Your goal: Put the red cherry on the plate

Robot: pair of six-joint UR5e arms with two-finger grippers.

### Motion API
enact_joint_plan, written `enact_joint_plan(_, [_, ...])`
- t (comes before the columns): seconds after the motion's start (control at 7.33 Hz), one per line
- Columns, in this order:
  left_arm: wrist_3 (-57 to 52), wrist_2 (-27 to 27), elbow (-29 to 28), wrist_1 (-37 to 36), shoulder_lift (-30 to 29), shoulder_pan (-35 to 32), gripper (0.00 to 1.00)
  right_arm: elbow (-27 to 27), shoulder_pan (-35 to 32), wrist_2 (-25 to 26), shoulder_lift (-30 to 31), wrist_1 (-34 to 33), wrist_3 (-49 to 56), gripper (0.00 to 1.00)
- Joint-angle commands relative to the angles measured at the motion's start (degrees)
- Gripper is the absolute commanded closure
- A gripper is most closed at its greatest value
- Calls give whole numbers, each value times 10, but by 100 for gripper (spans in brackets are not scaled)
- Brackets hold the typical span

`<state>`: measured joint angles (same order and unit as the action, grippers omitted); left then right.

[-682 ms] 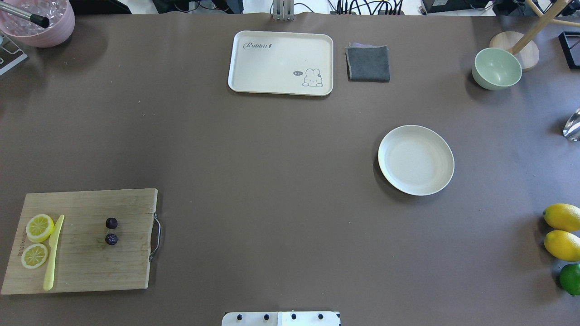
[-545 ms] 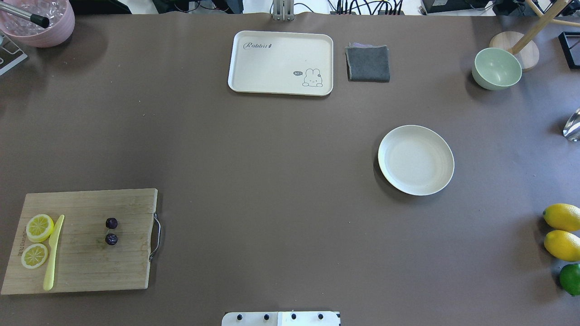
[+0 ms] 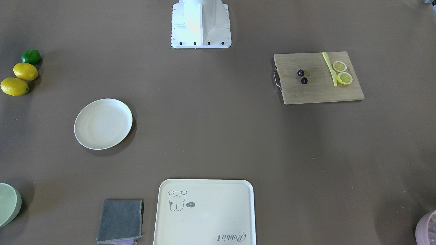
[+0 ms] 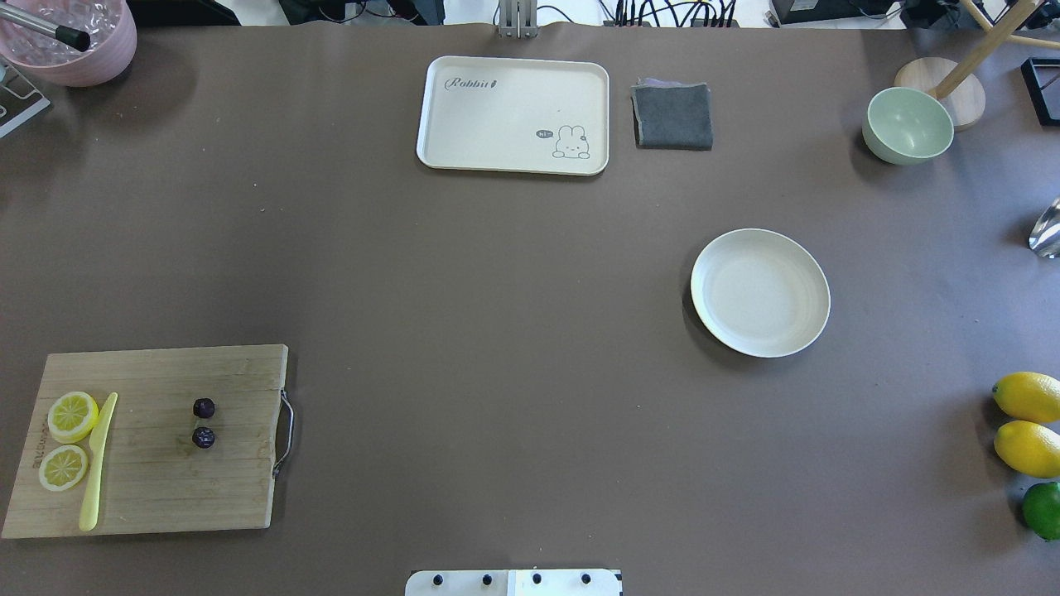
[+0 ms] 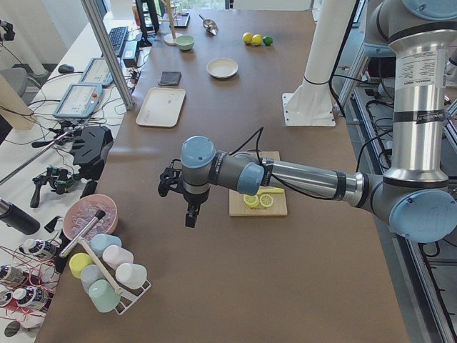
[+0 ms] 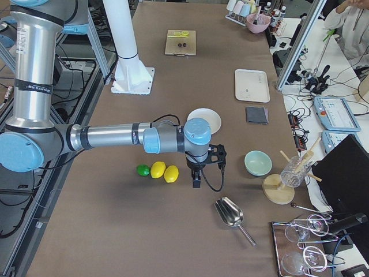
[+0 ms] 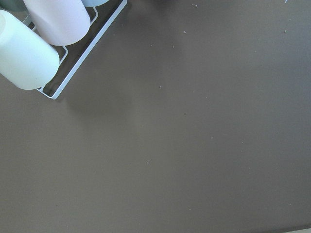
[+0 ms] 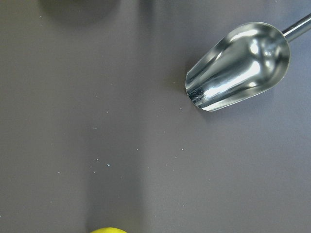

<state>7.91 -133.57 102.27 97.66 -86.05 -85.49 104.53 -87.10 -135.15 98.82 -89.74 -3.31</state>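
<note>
Two tiny dark maroon balls, the red cherry (image 4: 204,437) (image 3: 304,80), lie on a wooden cutting board (image 4: 240,488) at the table's near left. The round cream plate (image 4: 760,292) (image 3: 103,124) stands empty right of centre, far from the board. Neither gripper shows in the overhead or front-facing view. The left gripper (image 5: 189,218) hangs over bare table beyond the board's left end, near a cup rack. The right gripper (image 6: 196,180) hangs beside the lemons at the table's right end. I cannot tell whether either is open or shut.
On the board lie two lemon slices (image 4: 72,415) and a yellow knife (image 4: 98,463). A cream tray (image 4: 513,114), a grey cloth (image 4: 672,116) and a green bowl (image 4: 908,124) sit along the far edge. Two lemons (image 4: 1027,397), a lime (image 4: 1042,509) and a metal scoop (image 8: 238,65) lie right.
</note>
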Motion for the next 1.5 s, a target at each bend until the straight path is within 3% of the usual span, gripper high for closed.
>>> enact_joint_plan(0.0, [0, -2, 1, -2, 9, 1, 2, 2, 0, 1, 1, 0, 0, 0])
enact_joint_plan(1.36, [1, -3, 13, 16, 29, 1, 2, 9, 1, -3, 1, 2, 1, 0])
